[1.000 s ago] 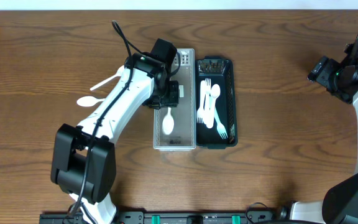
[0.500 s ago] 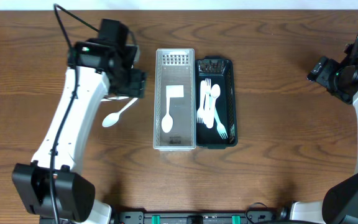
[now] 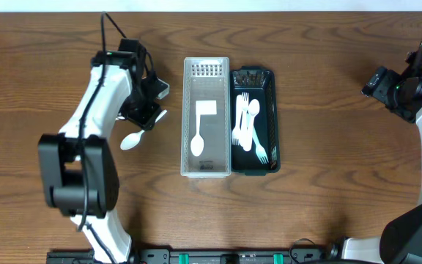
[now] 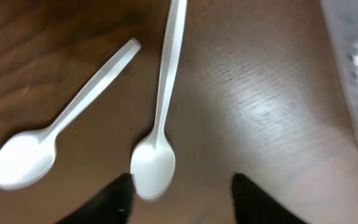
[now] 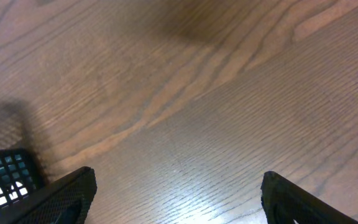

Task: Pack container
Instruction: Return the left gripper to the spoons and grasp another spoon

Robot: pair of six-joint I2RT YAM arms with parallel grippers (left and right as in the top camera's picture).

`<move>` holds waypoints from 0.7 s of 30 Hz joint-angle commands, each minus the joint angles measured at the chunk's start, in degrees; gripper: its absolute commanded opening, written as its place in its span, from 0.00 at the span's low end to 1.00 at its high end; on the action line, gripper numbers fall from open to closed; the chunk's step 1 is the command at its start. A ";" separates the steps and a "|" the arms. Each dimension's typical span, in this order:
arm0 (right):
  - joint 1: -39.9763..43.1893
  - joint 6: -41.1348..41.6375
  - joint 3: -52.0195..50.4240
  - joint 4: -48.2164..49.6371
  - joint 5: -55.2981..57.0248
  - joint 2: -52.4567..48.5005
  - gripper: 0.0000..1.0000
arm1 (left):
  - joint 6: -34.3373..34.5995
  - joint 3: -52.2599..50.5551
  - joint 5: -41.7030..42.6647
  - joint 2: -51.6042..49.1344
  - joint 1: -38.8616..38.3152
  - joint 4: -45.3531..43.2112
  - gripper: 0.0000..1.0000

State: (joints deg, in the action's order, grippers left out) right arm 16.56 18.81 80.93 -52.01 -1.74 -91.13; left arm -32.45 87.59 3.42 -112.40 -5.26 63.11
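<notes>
The wooden table (image 3: pixel 328 183) carries a clear container (image 3: pixel 212 158) at centre, one white spoon (image 3: pixel 198 143) lying inside, with a black tray (image 3: pixel 253 77) of white cutlery (image 3: pixel 249 125) touching its right side. The left end effector (image 4: pixel 182 202) hovers spread and empty over loose spoons (image 4: pixel 153 165) left of the container — the right end effector (image 5: pixel 176 199), spread too, holds nothing, well apart.

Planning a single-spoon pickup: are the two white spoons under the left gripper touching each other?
Apart. The left wrist view shows a plain gap between the slanted spoon and the straighter spoon, from handles to bowls.
</notes>
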 commanded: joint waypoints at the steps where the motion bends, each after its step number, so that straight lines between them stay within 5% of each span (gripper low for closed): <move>1: 0.31 -0.46 -0.15 -0.13 -0.22 -0.39 0.88 | -2.51 -0.15 -0.52 -3.82 0.26 -0.02 0.47; 11: 0.31 -0.44 -0.15 -0.55 -0.24 -0.39 0.88 | -2.40 -0.17 -2.64 -10.60 0.33 -1.09 0.33; 21: 0.31 -0.46 -0.15 -0.98 -0.24 -0.39 0.88 | -0.61 -0.15 -4.13 -10.82 0.46 -2.32 0.32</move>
State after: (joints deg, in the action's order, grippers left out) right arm 16.56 18.81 80.93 -52.75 -1.74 -91.13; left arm -34.30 87.55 0.34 -122.74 -5.23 60.69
